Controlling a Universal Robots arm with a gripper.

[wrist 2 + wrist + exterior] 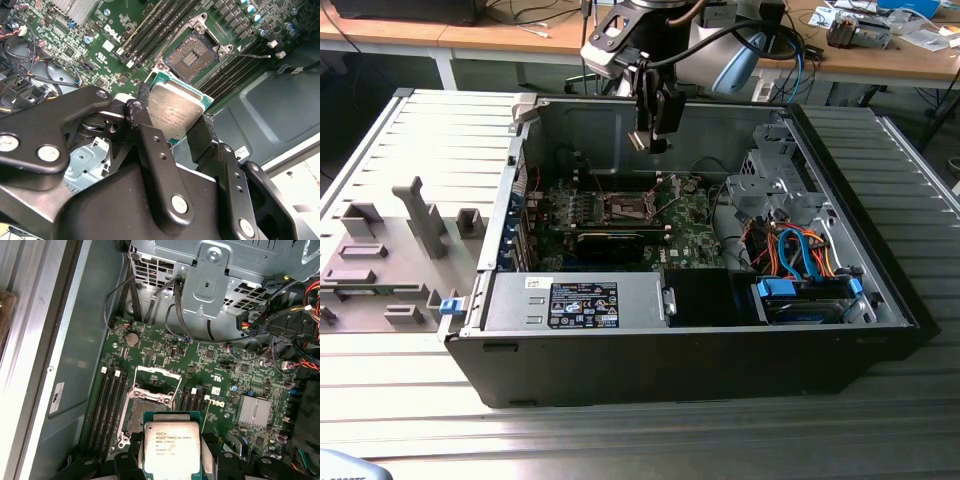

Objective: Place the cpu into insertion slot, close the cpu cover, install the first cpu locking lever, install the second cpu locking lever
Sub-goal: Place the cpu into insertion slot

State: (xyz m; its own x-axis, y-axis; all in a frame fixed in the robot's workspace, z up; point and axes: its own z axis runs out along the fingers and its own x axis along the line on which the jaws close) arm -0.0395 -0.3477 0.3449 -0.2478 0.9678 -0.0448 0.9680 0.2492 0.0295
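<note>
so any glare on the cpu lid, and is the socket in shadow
Second wrist view: the cpu shows a mild sheen, not washed out, and the insertion slot is evenly lit. First wrist view: the cpu looks paler, brighter. Exterior view: the case interior is dimmer than the table.

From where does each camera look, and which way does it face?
Exterior view: off the arm, above the open computer case, looking down into it; the arm and jaws hang over the motherboard.
First wrist view: on the wrist, facing down at the motherboard; jaw tips show beside the cpu.
Second wrist view: on the wrist, facing the motherboard past the black jaws.
Both wrist views share the held cpu and the empty insertion slot.
</note>
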